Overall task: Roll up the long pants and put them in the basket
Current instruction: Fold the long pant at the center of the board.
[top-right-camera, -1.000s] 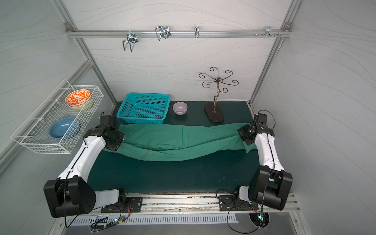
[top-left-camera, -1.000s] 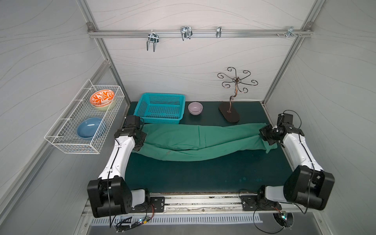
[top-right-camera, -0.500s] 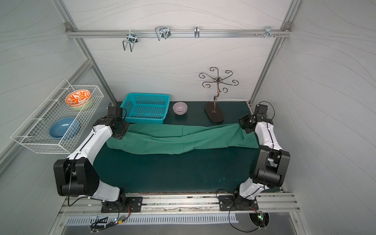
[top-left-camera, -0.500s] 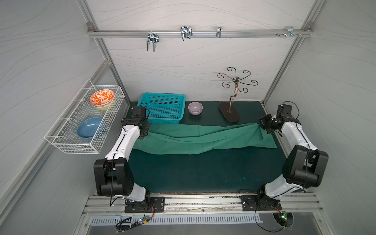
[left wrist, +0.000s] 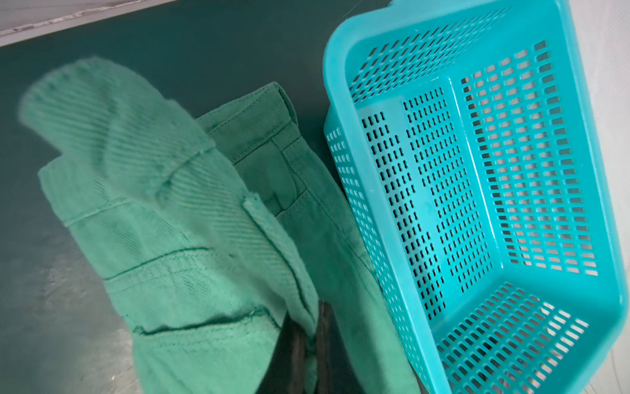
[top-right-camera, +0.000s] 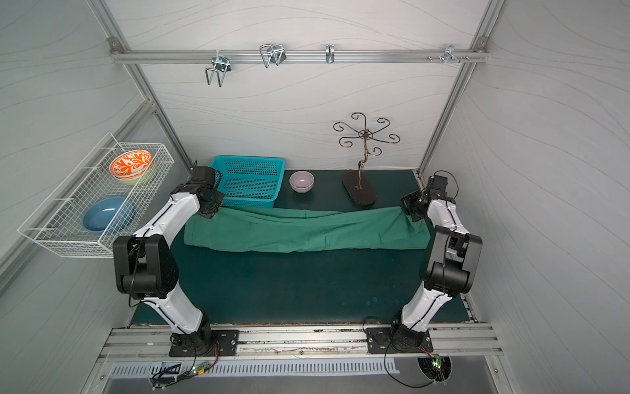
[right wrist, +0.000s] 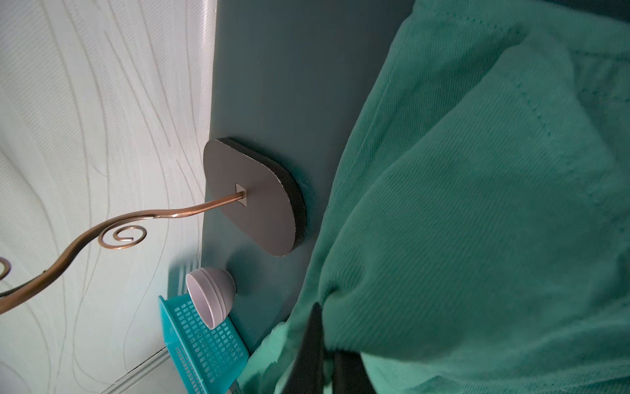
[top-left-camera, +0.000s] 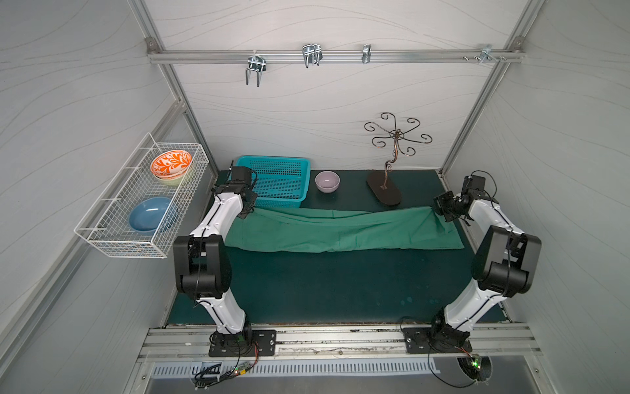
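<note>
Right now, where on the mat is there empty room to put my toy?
Biggest bare patch: the dark teal mat between the mid-green cloth pants and the front metal rail. A small gap lies between the lilac bowl and the black oval stand base. The back left is crowded: pants touch the turquoise perforated plastic basket.

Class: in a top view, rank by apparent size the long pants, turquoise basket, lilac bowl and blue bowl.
1. long pants
2. turquoise basket
3. blue bowl, though its wire rack may sit nearer the camera
4. lilac bowl
</note>
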Controlling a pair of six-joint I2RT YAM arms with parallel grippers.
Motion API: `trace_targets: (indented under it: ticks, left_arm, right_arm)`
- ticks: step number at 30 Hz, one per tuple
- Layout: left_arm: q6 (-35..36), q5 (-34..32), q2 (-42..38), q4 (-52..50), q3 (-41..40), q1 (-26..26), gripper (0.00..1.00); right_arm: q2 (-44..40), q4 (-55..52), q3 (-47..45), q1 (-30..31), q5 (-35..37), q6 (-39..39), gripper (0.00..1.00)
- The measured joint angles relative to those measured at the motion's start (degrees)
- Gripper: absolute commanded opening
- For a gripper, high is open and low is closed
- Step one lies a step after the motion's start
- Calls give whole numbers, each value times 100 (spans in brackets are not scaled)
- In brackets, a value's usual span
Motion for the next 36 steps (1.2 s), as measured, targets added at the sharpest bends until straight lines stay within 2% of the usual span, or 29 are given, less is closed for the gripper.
trace_targets:
  ticks: [6, 10, 11, 14, 16, 17, 19, 22, 24, 30, 33, 36]
  left_arm:
    - [4, -9, 479, 101, 376, -52, 0]
    - [7, -15, 667, 153, 514, -76, 0]
    - [9, -17, 715, 168, 546, -83, 0]
    - [26, -15, 866, 208, 660, -103, 0]
    - [61, 0, 968, 243, 743, -109, 19]
    - [122, 11, 1021, 264, 778, -109, 31]
    - [229, 39, 1075, 315, 835, -109, 53]
    - [376, 66, 1097, 433, 929, -122, 68]
    - [476, 63, 1084, 503, 984, -133, 74]
    - [835, 52, 874, 555, 964, -284, 75]
    - [914, 61, 400, 560, 590, -387, 72]
    - [892, 70, -299, 505, -9, -498, 65]
  right_arm:
    - [299, 85, 59, -42, 0, -11, 0]
    - [439, 136, 103, -87, 0, -33, 4]
    - [468, 151, 116, -101, -2, -42, 7]
    - [557, 164, 177, -125, 0, -116, 26]
    - [601, 192, 219, -144, 11, -177, 40]
    - [608, 203, 227, -160, 24, -208, 48]
    - [608, 205, 245, -195, 59, -271, 59]
    - [590, 216, 264, -219, 129, -387, 67]
    - [529, 208, 247, -221, 219, -466, 70]
    - [-160, 177, -74, -105, 557, -850, 72]
    - [-669, 125, -317, 136, 719, -1139, 69]
    - [-1158, 81, -592, 673, 800, -1530, 68]
